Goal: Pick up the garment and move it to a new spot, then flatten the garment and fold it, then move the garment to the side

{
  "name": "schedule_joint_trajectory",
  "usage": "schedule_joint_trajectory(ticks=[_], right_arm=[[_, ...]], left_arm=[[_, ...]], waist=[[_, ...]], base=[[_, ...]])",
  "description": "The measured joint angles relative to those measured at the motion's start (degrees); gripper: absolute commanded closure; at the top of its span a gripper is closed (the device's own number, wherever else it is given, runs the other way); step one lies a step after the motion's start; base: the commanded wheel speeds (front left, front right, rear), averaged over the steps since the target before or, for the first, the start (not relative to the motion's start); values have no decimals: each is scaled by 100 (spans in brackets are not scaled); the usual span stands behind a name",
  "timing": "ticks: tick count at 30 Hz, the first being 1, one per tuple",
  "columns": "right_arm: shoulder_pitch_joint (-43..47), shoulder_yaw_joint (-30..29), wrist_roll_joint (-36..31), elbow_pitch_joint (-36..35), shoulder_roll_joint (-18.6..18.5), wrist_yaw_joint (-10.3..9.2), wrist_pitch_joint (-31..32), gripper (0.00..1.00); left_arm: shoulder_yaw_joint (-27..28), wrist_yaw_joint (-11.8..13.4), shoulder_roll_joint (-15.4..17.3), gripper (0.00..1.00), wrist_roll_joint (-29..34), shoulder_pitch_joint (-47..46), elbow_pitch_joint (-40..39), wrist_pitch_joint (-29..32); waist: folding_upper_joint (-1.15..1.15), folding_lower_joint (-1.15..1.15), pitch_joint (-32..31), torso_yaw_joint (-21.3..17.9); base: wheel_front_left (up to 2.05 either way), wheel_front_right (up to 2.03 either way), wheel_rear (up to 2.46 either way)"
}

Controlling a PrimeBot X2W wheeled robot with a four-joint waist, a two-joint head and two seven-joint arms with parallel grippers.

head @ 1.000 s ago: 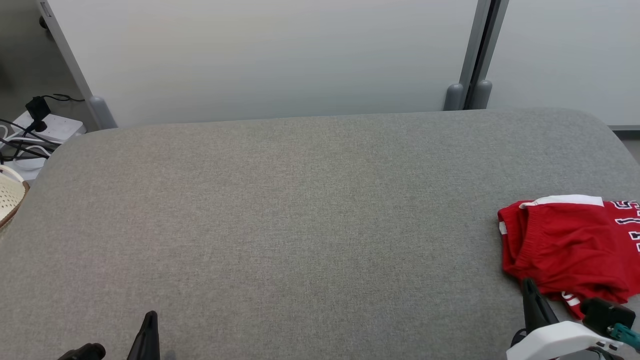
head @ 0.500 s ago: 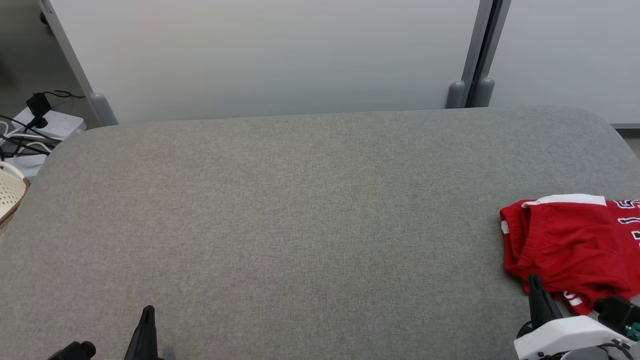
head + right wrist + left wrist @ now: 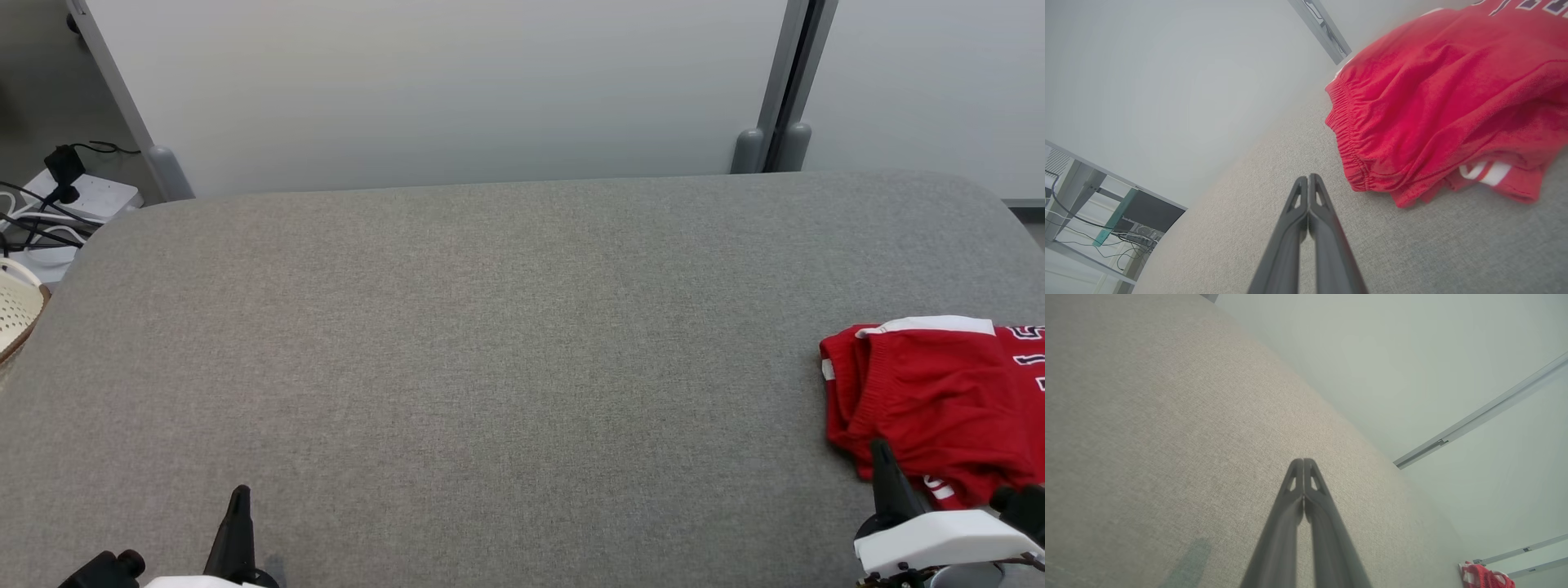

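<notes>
Garment (image 3: 931, 400) lies just beside closed right hand (image 3: 879, 447).

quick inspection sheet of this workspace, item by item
surface: grey fabric table, flat, no stains seen
job's things: red garment, bunched, at the table's right edge
clutter: pale basket at the left edge
end effectors: left end effector shut, holding nothing, over bare fabric; right end effector shut, beside the garment, not gripping it
cables: dark cables at a white power strip, beyond the far left corner
surroundings: pale partition panels behind the table
</notes>
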Motion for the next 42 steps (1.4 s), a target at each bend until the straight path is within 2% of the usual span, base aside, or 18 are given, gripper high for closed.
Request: schedule_joint_trajectory(ticks=[42], right_arm=[[3,-224,2789,-545,-44,-1,662,100]], left_arm=[[-12,0,-5,100,-2614,-289,-307,659]], waist=[[0,0,117,63]], base=[[0,0,0]])
